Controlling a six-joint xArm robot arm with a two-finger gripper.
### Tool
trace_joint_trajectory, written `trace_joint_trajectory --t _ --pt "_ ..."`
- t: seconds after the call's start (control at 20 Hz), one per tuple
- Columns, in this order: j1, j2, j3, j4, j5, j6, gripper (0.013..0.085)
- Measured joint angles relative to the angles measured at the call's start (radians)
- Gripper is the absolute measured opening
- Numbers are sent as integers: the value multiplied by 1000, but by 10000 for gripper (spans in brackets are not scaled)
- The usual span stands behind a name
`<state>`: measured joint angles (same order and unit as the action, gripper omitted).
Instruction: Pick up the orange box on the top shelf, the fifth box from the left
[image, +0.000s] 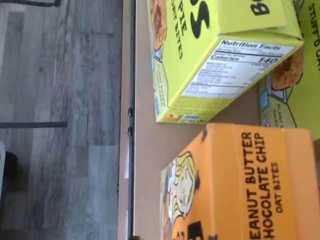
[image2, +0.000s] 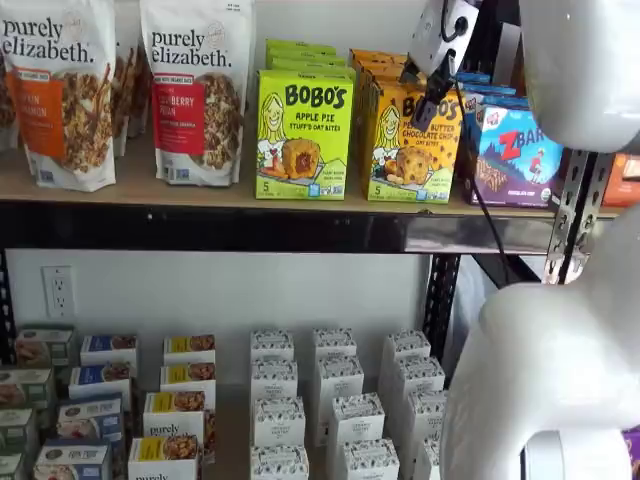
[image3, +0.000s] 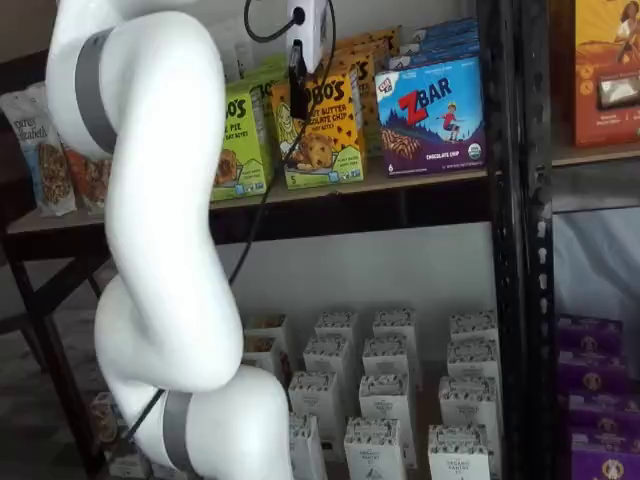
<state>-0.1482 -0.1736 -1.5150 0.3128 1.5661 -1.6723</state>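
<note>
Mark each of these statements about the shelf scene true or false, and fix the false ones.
1. The orange box stands upright on the top shelf. True.
2. The claw holds the orange box off the shelf. False: it hangs in front of the box, which stands on the board.
3. A green box stands beside the orange box. True.
4. The blue box lies flat on the lower level. False: it stands on the top shelf, beside the orange box.
</note>
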Motion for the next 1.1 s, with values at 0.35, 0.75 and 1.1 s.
trace_joint_trajectory --t 0.35,0.75,1.1 --pt "5 -7 15 -2 -18 2 730" --pt "7 -2 7 -9 -10 4 650" --pt "4 -5 10 0 -10 3 570"
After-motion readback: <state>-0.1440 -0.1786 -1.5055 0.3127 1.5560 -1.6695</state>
